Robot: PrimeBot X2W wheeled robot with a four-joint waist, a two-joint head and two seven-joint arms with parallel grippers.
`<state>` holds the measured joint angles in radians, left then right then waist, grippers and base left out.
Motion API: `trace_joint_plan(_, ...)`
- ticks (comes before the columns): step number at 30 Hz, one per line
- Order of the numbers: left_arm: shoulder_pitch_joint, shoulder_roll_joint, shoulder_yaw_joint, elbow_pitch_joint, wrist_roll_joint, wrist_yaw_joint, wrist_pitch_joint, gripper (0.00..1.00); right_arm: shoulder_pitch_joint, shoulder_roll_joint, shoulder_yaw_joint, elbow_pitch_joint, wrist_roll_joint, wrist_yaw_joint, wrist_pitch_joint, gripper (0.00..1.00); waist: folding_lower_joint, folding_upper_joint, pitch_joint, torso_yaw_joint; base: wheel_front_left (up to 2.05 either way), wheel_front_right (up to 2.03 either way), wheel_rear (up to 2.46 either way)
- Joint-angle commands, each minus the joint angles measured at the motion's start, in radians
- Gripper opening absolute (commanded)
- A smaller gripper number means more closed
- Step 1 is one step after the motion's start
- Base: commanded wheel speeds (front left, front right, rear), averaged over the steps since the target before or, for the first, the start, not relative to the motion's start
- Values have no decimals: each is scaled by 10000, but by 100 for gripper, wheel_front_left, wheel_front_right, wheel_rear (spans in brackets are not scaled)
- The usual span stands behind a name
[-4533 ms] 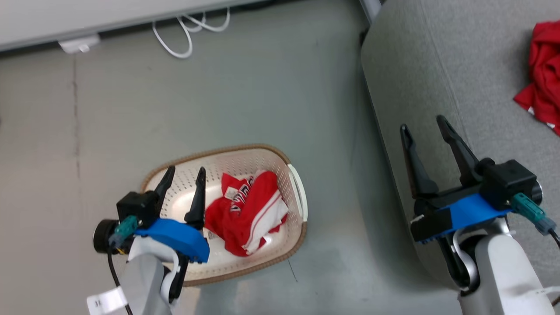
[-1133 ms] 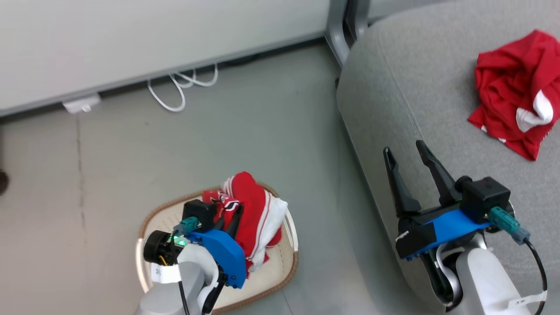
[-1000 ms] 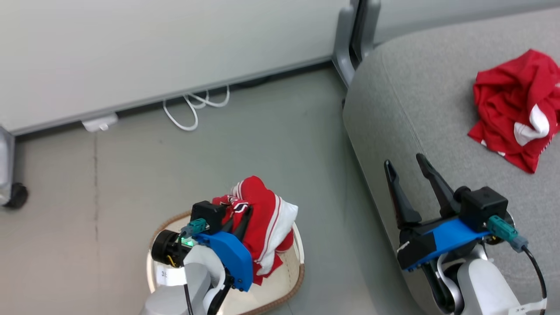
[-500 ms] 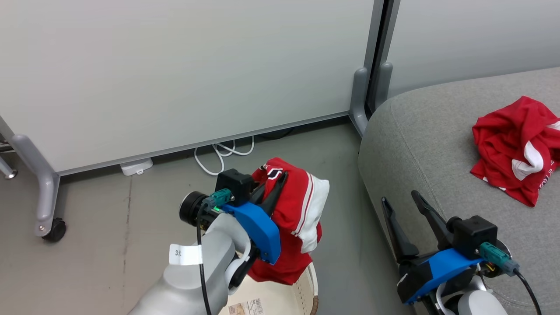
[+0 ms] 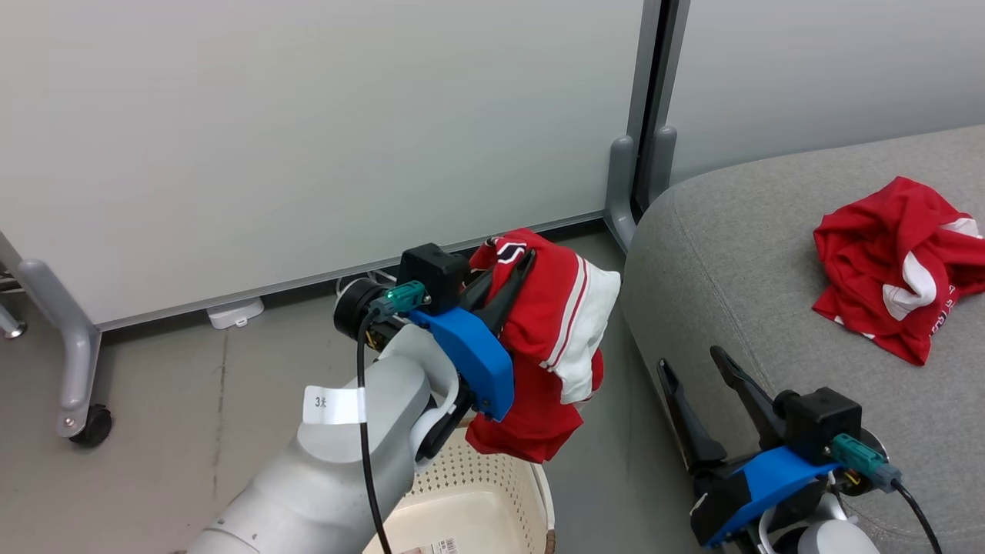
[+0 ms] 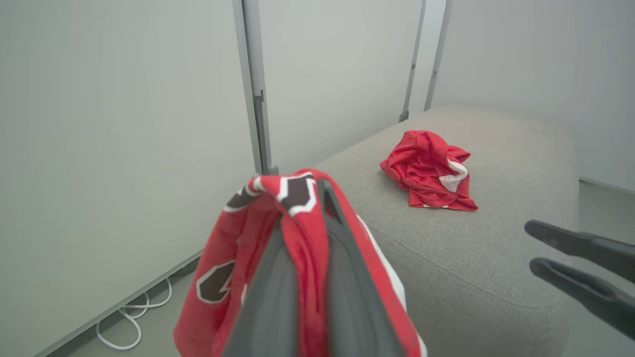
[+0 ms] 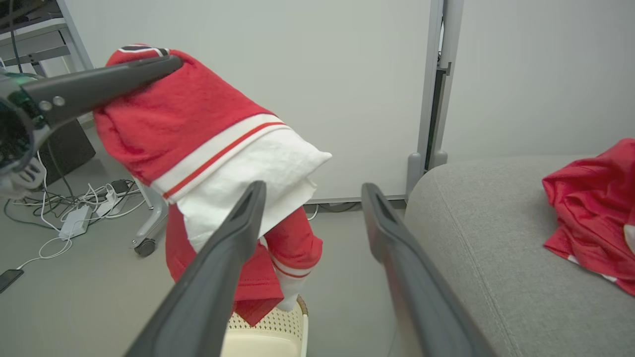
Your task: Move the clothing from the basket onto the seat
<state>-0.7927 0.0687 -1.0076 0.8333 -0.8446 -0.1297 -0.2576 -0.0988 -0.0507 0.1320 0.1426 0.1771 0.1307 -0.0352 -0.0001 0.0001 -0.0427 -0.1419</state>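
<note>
My left fingers, clamped on the red white-striped sports garment, have lifted it clear of the cream perforated plastic basket, closer to the rounded left edge of the light-grey fabric sofa. My right fingers are spread wide, empty. Bare cushion lies left of the crumpled red garment.

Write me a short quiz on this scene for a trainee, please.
1. True or false: the left gripper is shut on a red garment.
2. Where does the other garment lie? A: in the basket. B: on the sofa. C: on the floor.
3. Fill in: the right gripper is ____ (open or shut).
Key: 1 true; 2 B; 3 open.
</note>
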Motion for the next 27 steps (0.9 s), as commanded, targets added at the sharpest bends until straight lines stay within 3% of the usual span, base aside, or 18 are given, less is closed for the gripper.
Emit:
trace_joint_plan(1,-170,8,-22,34,-66,-12,-61,0,164,5,26,-44,53,1,5,100,1,-1,2,1,0,0,0)
trace_joint_plan(14,-385,-139,-527,242,-440,-12,-86,0,-7,5,458,115,122,1,75,100,1,-1,129,-113,0,0,0)
trace_joint_plan(27,-566,-173,-950,237,-776,-12,-93,0,-1441,1,2464,1912,117,1,-443,100,1,-1,332,1,0,0,0)
